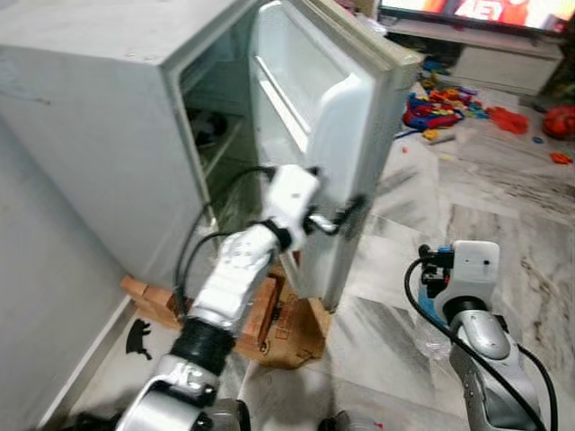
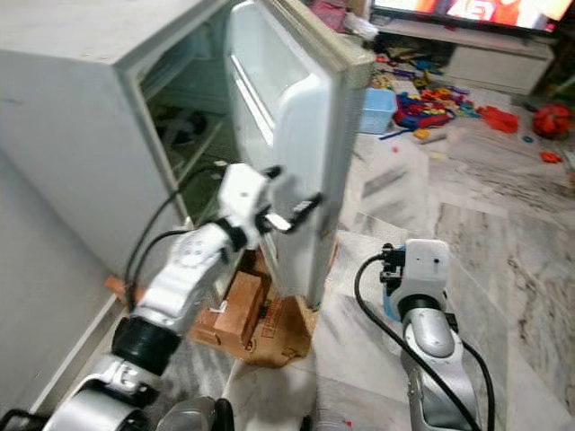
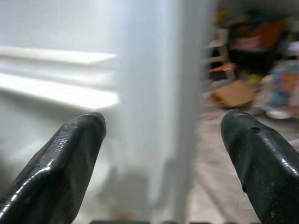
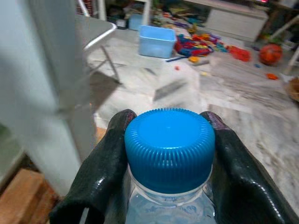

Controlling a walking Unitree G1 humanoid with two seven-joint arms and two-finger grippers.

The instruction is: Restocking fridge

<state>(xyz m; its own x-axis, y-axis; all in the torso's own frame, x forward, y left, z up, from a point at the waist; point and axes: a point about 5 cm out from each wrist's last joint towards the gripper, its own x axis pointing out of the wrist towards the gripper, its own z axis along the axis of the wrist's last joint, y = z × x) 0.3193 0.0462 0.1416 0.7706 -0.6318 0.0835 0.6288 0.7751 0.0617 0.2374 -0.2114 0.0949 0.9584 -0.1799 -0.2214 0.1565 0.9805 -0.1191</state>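
Note:
The grey-white fridge (image 1: 90,135) stands with its door (image 1: 305,99) swung partly open, and dim shelves show inside. My left gripper (image 1: 334,218) is open at the door's free edge. In the left wrist view its two fingers (image 3: 70,154) stand on either side of that edge (image 3: 154,116), one toward the inner liner and one toward the room. Lower on the right, my right gripper (image 4: 167,119) is shut on a clear water bottle (image 1: 431,337) just below its blue cap (image 4: 169,144). The bottle is upright above the floor, apart from the fridge.
Wooden blocks and flattened cardboard (image 1: 269,314) lie under the fridge's front. A wall (image 1: 45,296) closes the left side. Marble floor (image 1: 503,197) stretches to the right. Scattered toys (image 1: 440,103), a blue bin (image 2: 375,109), a red ball (image 1: 559,119) and a TV stand (image 1: 503,63) are farther back.

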